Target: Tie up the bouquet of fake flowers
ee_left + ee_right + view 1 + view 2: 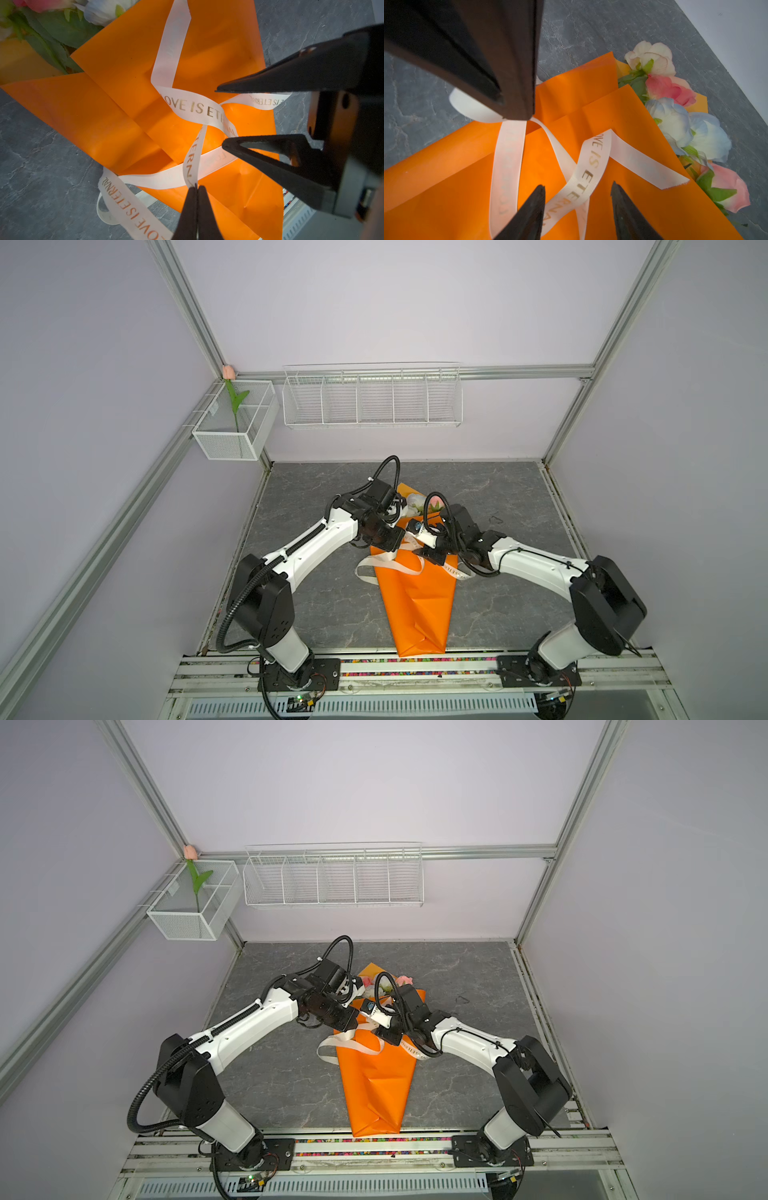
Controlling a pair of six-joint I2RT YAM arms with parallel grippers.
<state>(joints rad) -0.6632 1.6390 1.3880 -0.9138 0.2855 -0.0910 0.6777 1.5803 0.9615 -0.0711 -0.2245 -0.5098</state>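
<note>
The bouquet of fake flowers (675,124) lies on the grey table, its white, pink and pale blue heads sticking out of orange wrapping paper (415,605). A cream ribbon (193,108) printed "LOVE IS ETERNAL" crosses loosely over the paper. My left gripper (196,186) is shut on a strand of this ribbon just above the wrap; in a top view it (390,548) hovers over the middle of the bouquet. My right gripper (577,187) faces it, open, with a ribbon strand running between its fingers, not pinched.
A white mesh basket (235,435) on the left wall holds a single pink tulip (227,372). A white wire rack (372,396) hangs on the back wall. A small dark loop (494,517) lies right of the bouquet. A metal rail (415,668) edges the front.
</note>
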